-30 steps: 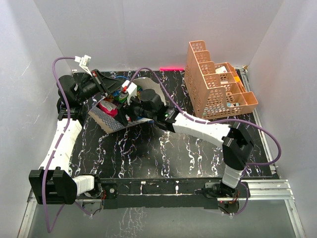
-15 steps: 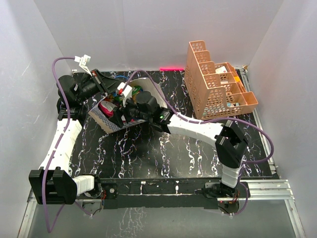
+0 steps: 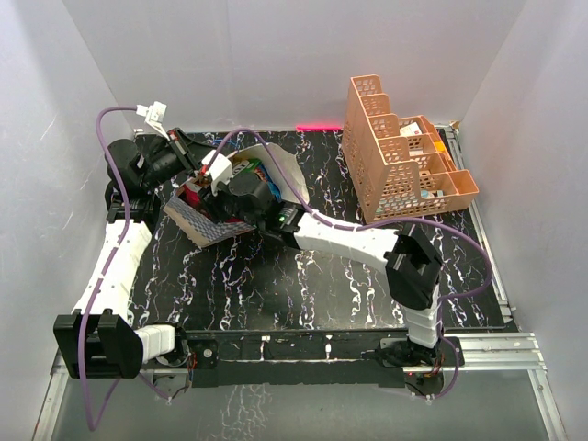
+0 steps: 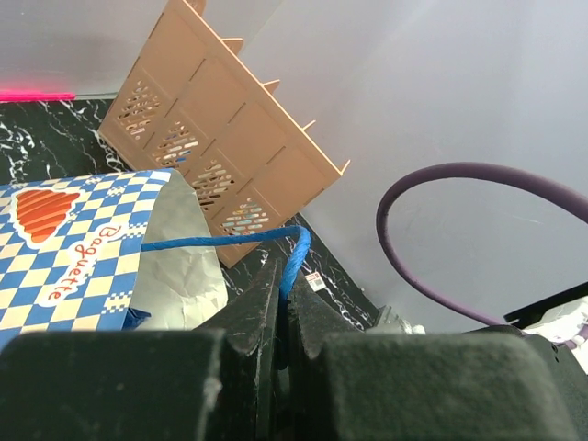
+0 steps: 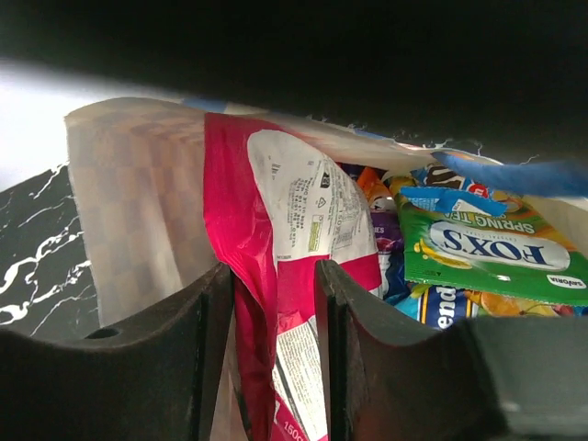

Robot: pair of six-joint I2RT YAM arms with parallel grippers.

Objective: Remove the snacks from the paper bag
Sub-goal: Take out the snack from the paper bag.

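The blue-and-white checker paper bag (image 3: pixel 196 220) lies on its side at the back left, mouth toward the right. My left gripper (image 3: pixel 190 158) is shut on the bag's blue cord handle (image 4: pixel 220 240), and the cord runs down between its jaws (image 4: pixel 287 276). My right gripper (image 5: pixel 274 276) is inside the bag's mouth, jaws open a little. They straddle a fold of the large red snack bag (image 5: pixel 225 184). A green FOX'S packet (image 5: pixel 478 243), a blue packet (image 5: pixel 441 308) and a purple one (image 5: pixel 390 230) lie further in. In the top view the right fingertips are hidden inside the bag.
The orange lattice rack (image 3: pixel 404 161) with small boxes stands at the back right and shows in the left wrist view (image 4: pixel 211 156). The black marbled table (image 3: pixel 303 285) lies in front of the bag. White walls close in on three sides.
My right arm has pushed left, deeper into the bag's mouth. The bag's upper flap has stayed about as it was. The left gripper has held its place on the handle.
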